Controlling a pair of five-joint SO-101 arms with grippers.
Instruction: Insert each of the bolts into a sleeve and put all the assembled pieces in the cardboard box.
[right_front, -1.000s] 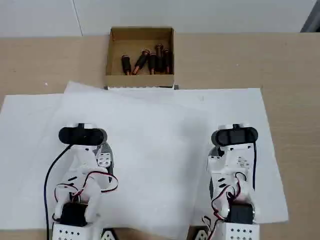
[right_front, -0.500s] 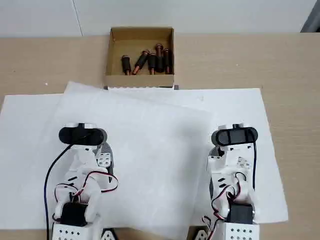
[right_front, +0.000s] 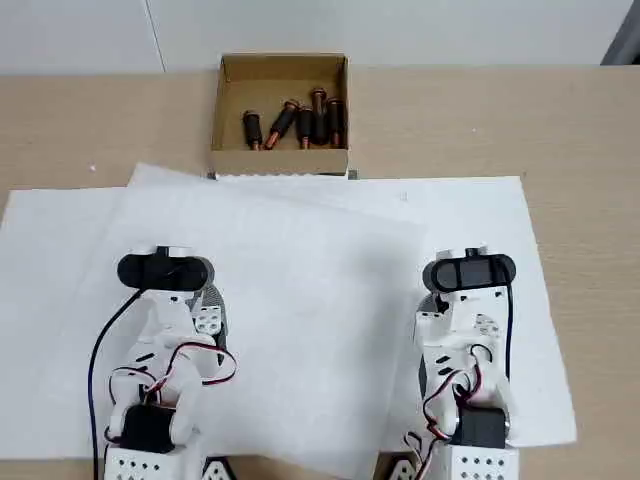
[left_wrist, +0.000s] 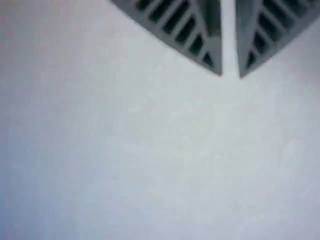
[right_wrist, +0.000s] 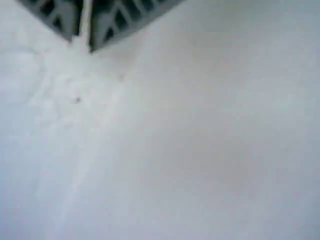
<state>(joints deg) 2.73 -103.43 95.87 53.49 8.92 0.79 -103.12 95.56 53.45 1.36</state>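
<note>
High view: the cardboard box (right_front: 280, 160) is noted at 12 o'clock on the table (right_front: 580, 130), just past the far edge of the white paper sheets (right_front: 320, 290). The assembled pieces (right_front: 305, 125) are seen lying inside it, dark sleeves with copper-coloured bolt ends. They are bunched from the box's middle toward its 3 o'clock wall, and several touch one another. About five are counted, but the exact number cannot be settled.

The paper sheets are laid overlapping across the near half of the table. One arm (right_front: 162, 325) is folded at 7 o'clock on the paper and another arm (right_front: 468, 320) at 5 o'clock. Both are well apart from the box. The one at 7 o'clock is the left arm, the one at 5 o'clock the right.

Left wrist view: the left gripper (left_wrist: 230, 74) is seen over bare paper, its ribbed grey jaws pressed nearly together with a thin slit between the tips and nothing pinched.

Right wrist view: the right gripper (right_wrist: 79, 42) is likewise drawn together over paper, with nothing held.
</note>
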